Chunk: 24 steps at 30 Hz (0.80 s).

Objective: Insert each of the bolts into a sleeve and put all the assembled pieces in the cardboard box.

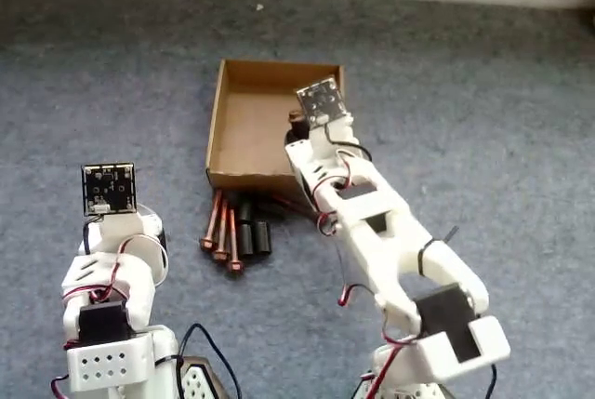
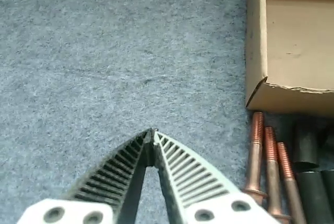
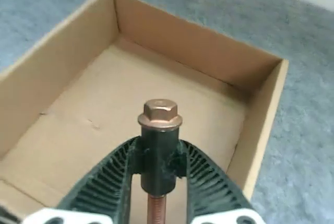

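Grey carpet (image 1: 465, 92) covers the worktop, and an open brown cardboard box (image 1: 244, 129) sits on it. The right jaws hang over the box's floor, narrowly parted and clamped around a black cylindrical sleeve (image 3: 158, 164). A copper hex-headed bolt (image 3: 159, 113) runs through it, head standing beyond the tips. The left jaws are closed tip to tip over the carpet. Three loose copper bolts (image 2: 255, 151) and loose black sleeves (image 2: 308, 143) lie off to their side, just outside the box wall.
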{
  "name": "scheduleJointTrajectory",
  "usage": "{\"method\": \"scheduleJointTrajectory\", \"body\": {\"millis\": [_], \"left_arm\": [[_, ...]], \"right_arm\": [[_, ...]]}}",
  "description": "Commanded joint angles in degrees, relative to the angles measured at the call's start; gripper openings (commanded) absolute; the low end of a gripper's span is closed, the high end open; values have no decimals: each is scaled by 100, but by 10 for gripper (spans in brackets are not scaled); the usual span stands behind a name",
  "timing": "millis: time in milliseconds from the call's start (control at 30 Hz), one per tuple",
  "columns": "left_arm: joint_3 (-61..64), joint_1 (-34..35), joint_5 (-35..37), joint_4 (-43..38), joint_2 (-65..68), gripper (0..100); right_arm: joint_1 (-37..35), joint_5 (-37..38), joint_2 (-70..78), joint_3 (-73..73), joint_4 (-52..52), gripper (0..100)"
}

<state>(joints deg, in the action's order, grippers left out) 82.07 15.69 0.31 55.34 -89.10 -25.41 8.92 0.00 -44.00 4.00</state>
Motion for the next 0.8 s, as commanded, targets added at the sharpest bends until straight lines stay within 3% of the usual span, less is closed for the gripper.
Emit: {"method": "scheduleJointTrajectory", "body": {"millis": [0, 133, 233, 567, 767], "left_arm": [[-22, 57, -35, -141, -48, 6], [-22, 57, -35, -141, -48, 6], [-22, 57, -35, -141, -48, 6], [-22, 57, -35, -141, -48, 6], [-22, 57, -35, -141, -48, 6]], "right_arm": [[110, -79, 127, 435, 207, 71], [101, -79, 163, 435, 198, 166], [84, -79, -119, 462, -119, 167], [-321, -932, -2659, 857, -4066, 166], [-1059, -1363, -2844, 1051, -5640, 166]]}}
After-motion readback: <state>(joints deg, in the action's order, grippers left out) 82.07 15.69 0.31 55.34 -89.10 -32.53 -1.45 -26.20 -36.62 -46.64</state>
